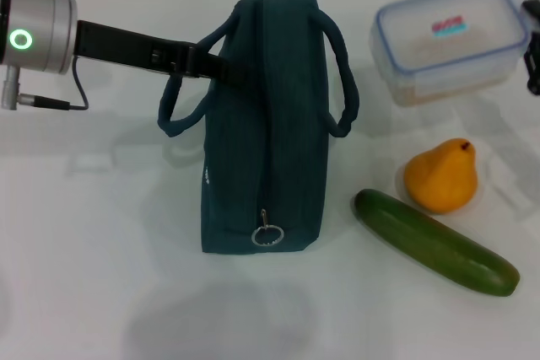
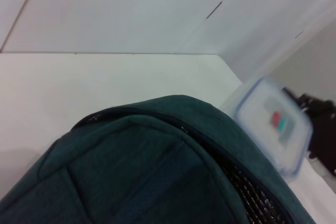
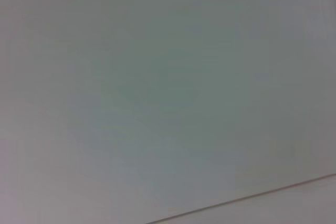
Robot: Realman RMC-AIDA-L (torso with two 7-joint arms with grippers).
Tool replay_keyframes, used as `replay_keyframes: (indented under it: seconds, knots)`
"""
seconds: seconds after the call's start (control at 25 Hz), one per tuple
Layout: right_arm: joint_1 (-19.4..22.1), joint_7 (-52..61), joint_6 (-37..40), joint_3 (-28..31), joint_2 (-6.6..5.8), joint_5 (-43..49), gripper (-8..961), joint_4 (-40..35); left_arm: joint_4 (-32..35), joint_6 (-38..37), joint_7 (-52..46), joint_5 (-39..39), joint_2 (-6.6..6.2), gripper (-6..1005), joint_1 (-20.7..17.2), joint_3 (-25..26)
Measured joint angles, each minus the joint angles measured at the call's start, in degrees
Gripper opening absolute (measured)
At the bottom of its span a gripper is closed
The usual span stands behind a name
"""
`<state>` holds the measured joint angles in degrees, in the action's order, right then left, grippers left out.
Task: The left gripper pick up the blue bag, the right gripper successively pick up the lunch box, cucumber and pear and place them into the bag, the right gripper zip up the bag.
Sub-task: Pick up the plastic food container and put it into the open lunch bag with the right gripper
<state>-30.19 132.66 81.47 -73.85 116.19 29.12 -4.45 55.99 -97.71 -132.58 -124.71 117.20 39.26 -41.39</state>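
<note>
The blue bag (image 1: pixel 266 124) stands upright mid-table, unzipped, its ring pull (image 1: pixel 267 234) toward me. My left gripper (image 1: pixel 221 65) reaches in from the left and is shut on the bag at the base of its left handle. In the left wrist view the bag (image 2: pixel 147 171) fills the lower part. The lunch box (image 1: pixel 447 40) (image 2: pixel 273 124) is held in the air at the back right. The pear (image 1: pixel 440 179) stands in front of it, and the cucumber (image 1: pixel 434 242) lies slanted nearer me. My right gripper (image 1: pixel 533 48) shows only at the right edge, holding the lunch box.
White table (image 1: pixel 84 250) all around, with open room at the front left. The right wrist view holds only a blank pale surface. The table's far edge runs just behind the bag and lunch box.
</note>
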Motion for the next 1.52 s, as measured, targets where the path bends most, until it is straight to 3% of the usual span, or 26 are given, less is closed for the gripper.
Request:
replay_keyframes:
  seconds: [0.24, 0.56, 0.72, 1.12, 1.52]
  knots:
    - [-0.79, 0.03, 5.46, -0.27, 0.00, -3.61, 95, -2.68, 0.50, 0.01, -0.24, 0.27, 0.28, 60, 0.45, -0.02]
    - [-2.54, 0.06, 9.04, -0.38, 0.00, -3.92, 94, -5.19, 2.28, -1.20, -4.27, 2.80, -0.81, 60, 1.12, -0.01]
    - [-3.85, 0.06, 9.43, -0.49, 0.01, -4.37, 94, -5.38, 4.42, -1.91, -6.66, 3.88, -0.66, 60, 0.72, -0.03]
    - [-8.54, -0.26, 6.61, -2.00, 0.00, -4.45, 94, -5.36, 4.10, -1.70, -8.25, 4.01, 1.04, 60, 1.22, -1.52]
    - [-10.27, -0.44, -3.11, -11.78, 0.00, -4.55, 95, -7.52, 4.08, -1.41, -8.53, 4.56, 1.70, 60, 1.68, -1.52]
